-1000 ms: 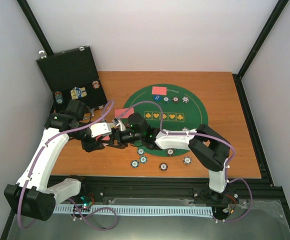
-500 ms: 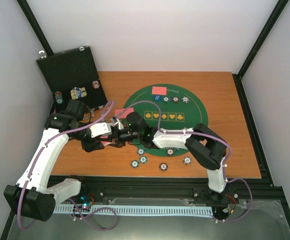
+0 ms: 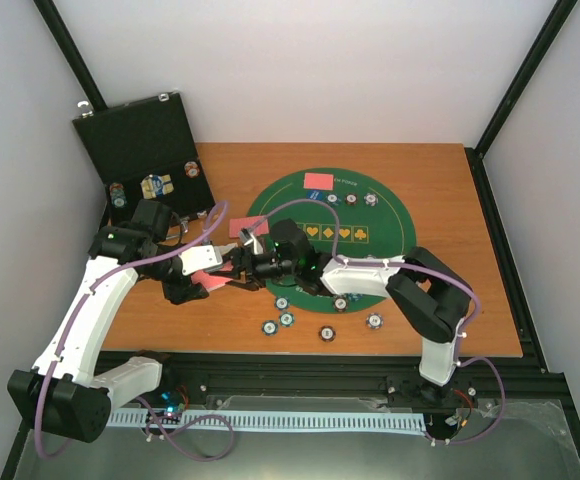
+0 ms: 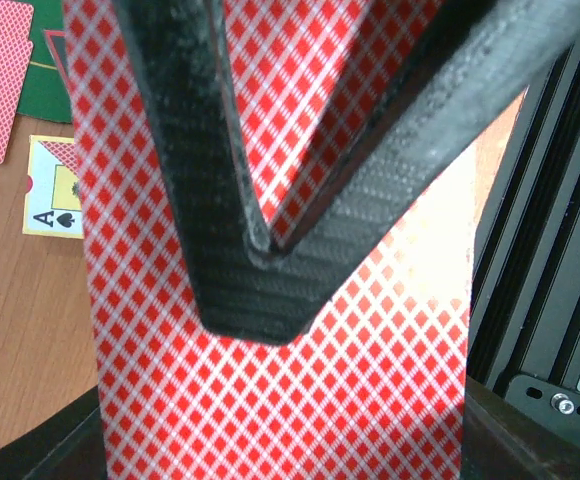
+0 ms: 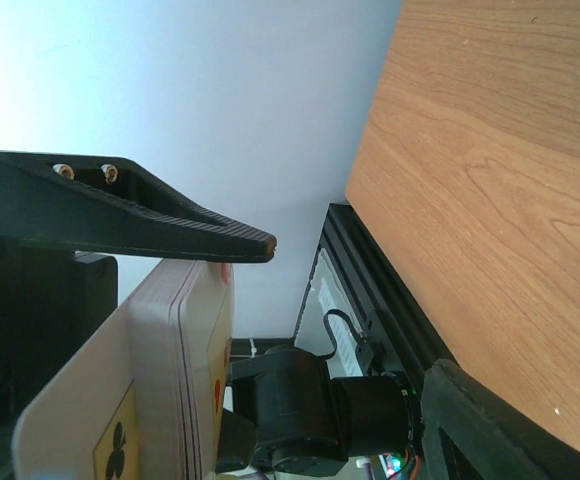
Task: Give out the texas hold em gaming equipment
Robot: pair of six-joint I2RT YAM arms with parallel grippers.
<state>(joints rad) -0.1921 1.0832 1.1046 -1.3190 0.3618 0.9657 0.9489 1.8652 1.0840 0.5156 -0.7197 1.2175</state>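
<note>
My left gripper (image 3: 206, 268) is shut on a deck of red-backed playing cards (image 3: 211, 284), held above the wood left of the green mat; the red backs fill the left wrist view (image 4: 270, 400). My right gripper (image 3: 242, 264) is open but closing, with the deck's edge between its fingers. In the right wrist view the deck's edge (image 5: 165, 370) sits under my upper finger (image 5: 170, 225). One red-backed card (image 3: 242, 226) lies at the mat's left edge, another (image 3: 318, 181) at its far side. A face-up ace of spades (image 4: 55, 190) lies on the wood. Striped chips (image 3: 286, 319) lie near the front.
The open black case (image 3: 140, 140) with chips stands at the back left. The green felt mat (image 3: 390, 215) covers the table's middle, with chips (image 3: 351, 198) and a blue button (image 3: 313, 196) at its far side. More chips (image 3: 374, 321) lie at the mat's near rim.
My right arm has moved only a little and is still at the deck, its gripper closing. My left gripper has stayed put, still shut on the deck, which shows more red now.
</note>
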